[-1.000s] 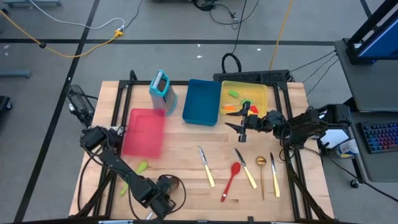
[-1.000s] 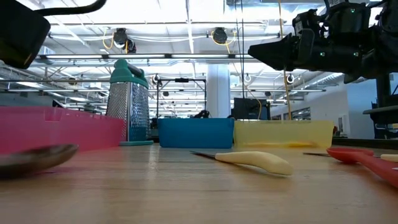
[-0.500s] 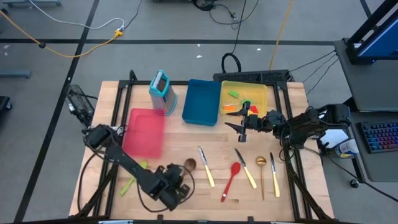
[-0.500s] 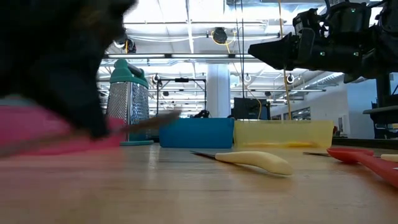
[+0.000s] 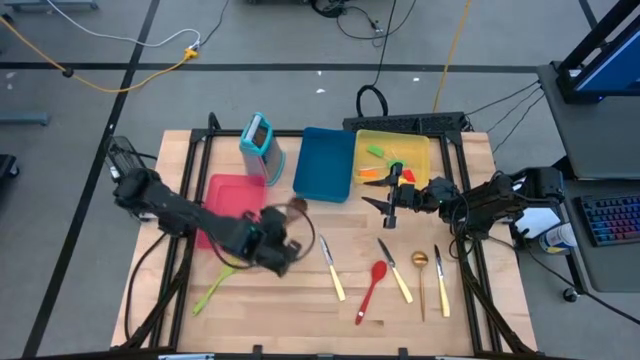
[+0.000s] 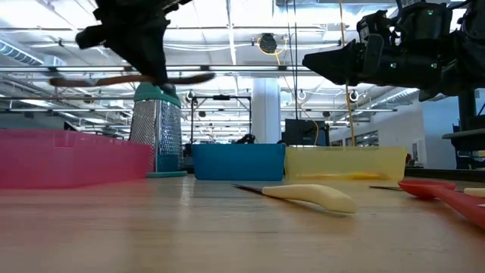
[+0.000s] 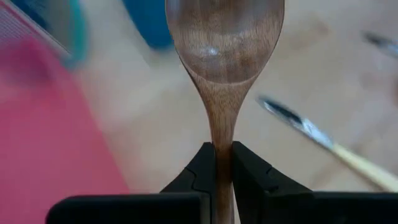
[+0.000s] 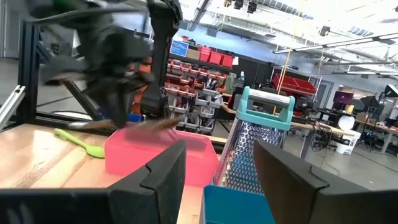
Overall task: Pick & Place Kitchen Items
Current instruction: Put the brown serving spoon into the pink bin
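Note:
My left gripper [image 5: 275,238] is shut on a wooden spoon [image 5: 297,207] and carries it in the air beside the red tray [image 5: 225,200]. The low view shows the spoon [image 6: 129,78] level, high above the table. My right gripper [image 5: 385,207] hovers open in front of the yellow tray [image 5: 420,150], which holds green, orange and red spatulas [image 5: 385,165]. Two cream-handled knives [image 5: 332,268] [image 5: 397,272], a red spoon [image 5: 373,288], a gold spoon [image 5: 421,275] and another knife [image 5: 441,282] lie flat on the table. A green utensil [image 5: 222,285] lies near the left edge. My left gripper pinches the spoon's handle [image 7: 222,155] just behind the bowl [image 7: 224,37], between its two fingers [image 7: 202,171]. The spoon sticks out forward past the fingertips, bowl first. It is lifted clear of the table and lies about level.
A blue tray [image 5: 325,163] sits between the red and yellow trays at the far side. A teal upright grater [image 5: 258,145] stands at the red tray's far corner. Bare wood shows at the table's near left and middle [image 5: 290,310].
My left gripper has moved from the table's near edge toward the far edge and upward, to the red tray's right side. The wooden spoon, which lay on the table a second ago, is now lifted clear and carried along.

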Controlling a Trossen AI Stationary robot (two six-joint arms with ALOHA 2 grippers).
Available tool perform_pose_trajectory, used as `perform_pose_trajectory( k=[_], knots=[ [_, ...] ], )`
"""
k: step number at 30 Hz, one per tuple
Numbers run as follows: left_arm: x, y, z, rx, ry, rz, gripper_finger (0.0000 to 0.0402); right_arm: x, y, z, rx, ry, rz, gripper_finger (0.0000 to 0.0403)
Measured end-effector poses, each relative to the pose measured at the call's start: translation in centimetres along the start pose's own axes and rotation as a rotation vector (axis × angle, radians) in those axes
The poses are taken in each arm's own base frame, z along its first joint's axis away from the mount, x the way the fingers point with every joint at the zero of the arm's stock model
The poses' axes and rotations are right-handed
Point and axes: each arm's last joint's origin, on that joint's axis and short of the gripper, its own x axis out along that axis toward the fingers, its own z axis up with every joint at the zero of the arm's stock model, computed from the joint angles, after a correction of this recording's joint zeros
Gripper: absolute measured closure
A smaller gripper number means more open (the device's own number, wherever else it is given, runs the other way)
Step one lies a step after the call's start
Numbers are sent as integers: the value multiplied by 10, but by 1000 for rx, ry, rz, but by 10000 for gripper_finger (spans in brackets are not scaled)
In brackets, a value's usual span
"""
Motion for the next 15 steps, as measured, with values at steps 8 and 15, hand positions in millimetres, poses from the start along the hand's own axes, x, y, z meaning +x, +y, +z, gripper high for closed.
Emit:
perform_pose_trajectory(
  k=[8, 15],
  knots=[
    [-22, 50, 28, -3, -7, 175, 374, 0, 0, -1, 1, 9, 2, 222],
    [-24, 64, 31, 7, 77, 264, 374, 0, 0, -1, 1, 11, 2, 222]
  ],
)
